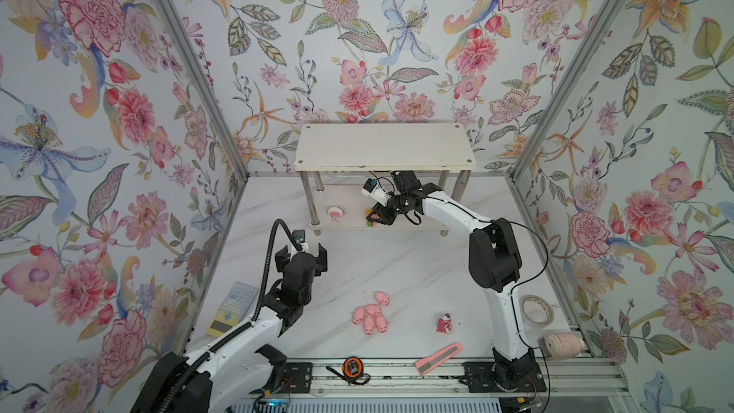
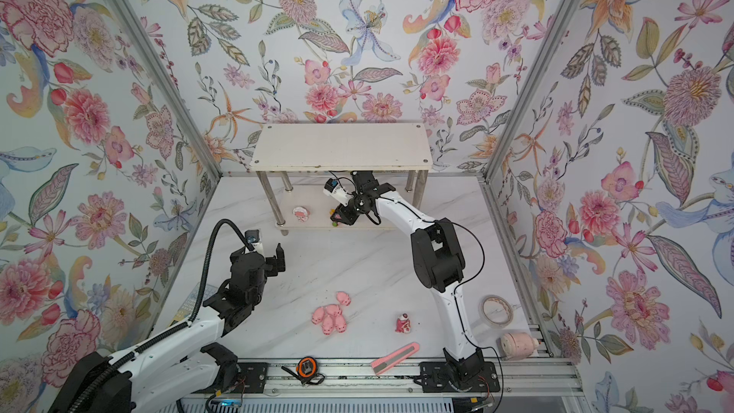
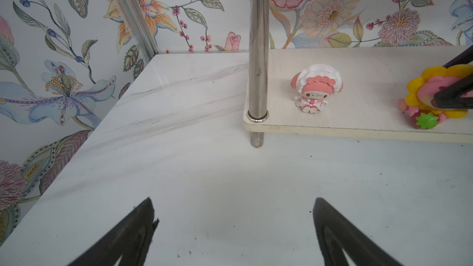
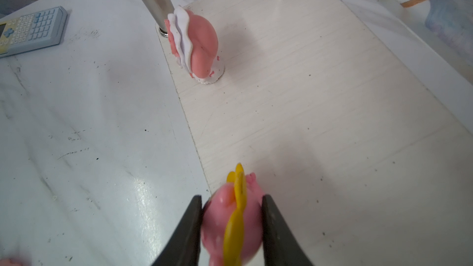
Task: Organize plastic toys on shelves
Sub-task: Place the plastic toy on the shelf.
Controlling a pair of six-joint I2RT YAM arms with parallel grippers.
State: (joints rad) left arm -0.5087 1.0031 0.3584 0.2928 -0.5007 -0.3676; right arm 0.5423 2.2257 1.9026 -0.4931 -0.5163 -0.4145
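While my right fingers (image 4: pixel 189 226) pinch the flower toy (image 4: pixel 222 216) by its flanks on the lower shelf (image 4: pixel 320 98), it looks light, hard and slick, so I'd avoid the thin petals. The bonnet toy (image 1: pixel 337 214) stands at its 9 o'clock. My left fingers (image 3: pixel 122 241) gape empty. The pigs (image 1: pixel 371 317) lie on the bench (image 1: pixel 397 264) at 6.

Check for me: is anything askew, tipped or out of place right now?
Nothing spilled or damaged. The flower-maned figurine, shut in the right gripper, sits right at the front edge of the lower shelf rather than well in. The pigs lie clumped on the table, touching one another, one apart.
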